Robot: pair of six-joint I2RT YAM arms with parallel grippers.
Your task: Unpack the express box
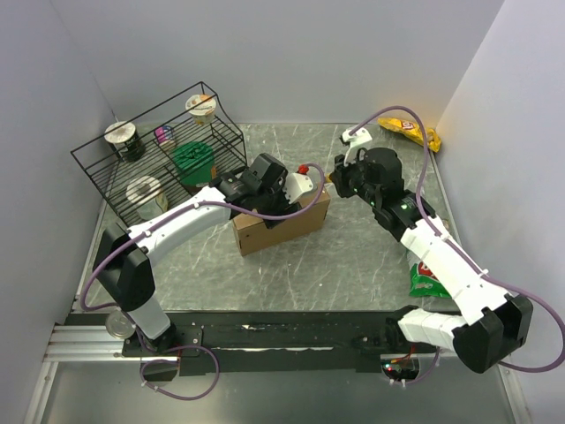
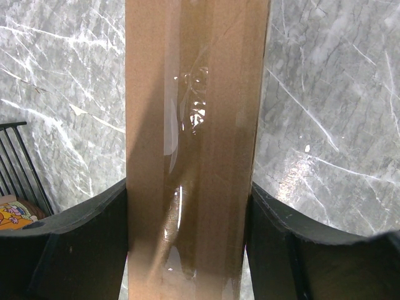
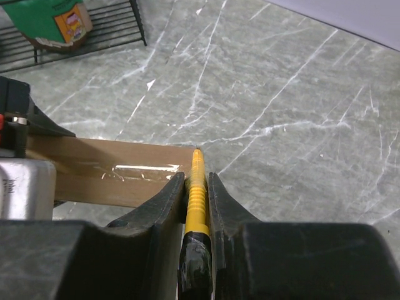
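At the middle of the grey marbled surface point(image 1: 353, 256) lies the express box point(image 1: 282, 231), a flat plain brown cardboard carton, set at a slant with one end toward the front left. Clear shiny tape runs down the centre seam of its top.

My left gripper point(image 2: 189, 194) straddles the carton across its narrow width. Both black fingers point(image 2: 87, 244) press against its opposite long sides, so I read it as clamped on the box at a wide setting.

My right gripper point(image 3: 195, 178) sits at the carton's right end, closed narrow on a slim yellow ribbed tool point(image 3: 196, 212) with a black wrapped base. The tool's tip is by the rear right corner of the box, off the end of the tape strip. I cannot tell whether it has pierced the tape.

Rack holds several round lidded cups and a green packet. A yellow snack bag point(image 1: 408, 131) lies at rear right, well apart from the box. A green pouch point(image 1: 426, 281) is beside the right arm.
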